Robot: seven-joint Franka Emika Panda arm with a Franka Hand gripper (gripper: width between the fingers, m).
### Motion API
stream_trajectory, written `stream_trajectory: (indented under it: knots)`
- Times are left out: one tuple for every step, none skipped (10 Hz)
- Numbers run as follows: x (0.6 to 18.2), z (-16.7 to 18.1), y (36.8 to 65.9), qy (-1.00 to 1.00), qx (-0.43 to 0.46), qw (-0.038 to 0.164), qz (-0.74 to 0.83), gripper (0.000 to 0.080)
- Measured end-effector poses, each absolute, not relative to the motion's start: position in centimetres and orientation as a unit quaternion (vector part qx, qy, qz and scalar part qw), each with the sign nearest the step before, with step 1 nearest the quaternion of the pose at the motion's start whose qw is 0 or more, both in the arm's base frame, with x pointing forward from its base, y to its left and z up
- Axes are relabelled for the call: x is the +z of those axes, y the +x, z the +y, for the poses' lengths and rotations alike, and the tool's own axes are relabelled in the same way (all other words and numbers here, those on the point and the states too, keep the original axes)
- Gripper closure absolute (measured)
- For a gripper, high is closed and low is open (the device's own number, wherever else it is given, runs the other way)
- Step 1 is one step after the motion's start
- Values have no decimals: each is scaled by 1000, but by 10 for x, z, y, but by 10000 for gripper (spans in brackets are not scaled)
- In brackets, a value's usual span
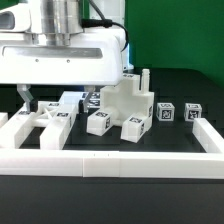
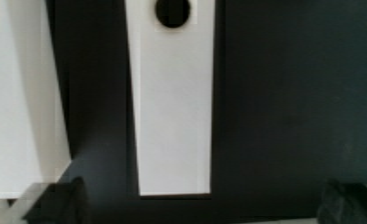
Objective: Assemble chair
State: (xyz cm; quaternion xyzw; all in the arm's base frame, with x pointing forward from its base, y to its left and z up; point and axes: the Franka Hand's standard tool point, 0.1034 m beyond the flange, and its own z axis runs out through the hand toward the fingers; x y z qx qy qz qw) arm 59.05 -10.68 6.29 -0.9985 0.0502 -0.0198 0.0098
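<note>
The chair is in loose white parts on the black table. A tall assembled block (image 1: 131, 102) stands mid-table, with tagged pieces (image 1: 99, 123) in front of it and two small tagged blocks (image 1: 167, 112) to the exterior view's right. My gripper (image 1: 27, 97) hangs over flat pieces (image 1: 48, 116) at the exterior view's left. In the wrist view a long white bar (image 2: 175, 100) with a dark oval hole near one end runs lengthwise below my gripper (image 2: 206, 205). The gripper is open, with dark fingertips (image 2: 52, 203) wide on either side of the bar's near end, holding nothing.
A low white border wall (image 1: 100, 160) runs along the front and the exterior view's right side (image 1: 207, 135). Beside the bar in the wrist view lies another white piece (image 2: 16, 90). The big white arm body (image 1: 60, 50) fills the upper left of the exterior view.
</note>
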Motion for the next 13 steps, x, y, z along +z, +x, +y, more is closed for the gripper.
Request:
stream_trajectory:
  knots:
    - [63,-107,590,-998,-20,10,50,150]
    - [62,-107,590,-999,-19,10,50,150]
    - [54,-107,586,-999,-19,7,39,150]
    - [45,-106,582,-999,-16,5,34,150]
    - [40,-107,580,-999,-16,2,34,150]
    - [36,-110,579,-999,-17,-1,33,150]
    - [31,-114,578,-999,-18,-4,33,150]
    - [23,-120,577,-999,-21,-10,35,150]
    - [17,-123,575,-999,-21,-13,36,150]
    - [13,-123,573,-999,-19,-14,36,150]
    - [9,-122,572,-999,-16,-14,36,150]
    - [7,-120,571,-999,-15,-14,35,150]
    - [6,-117,571,-999,-14,-14,36,150]
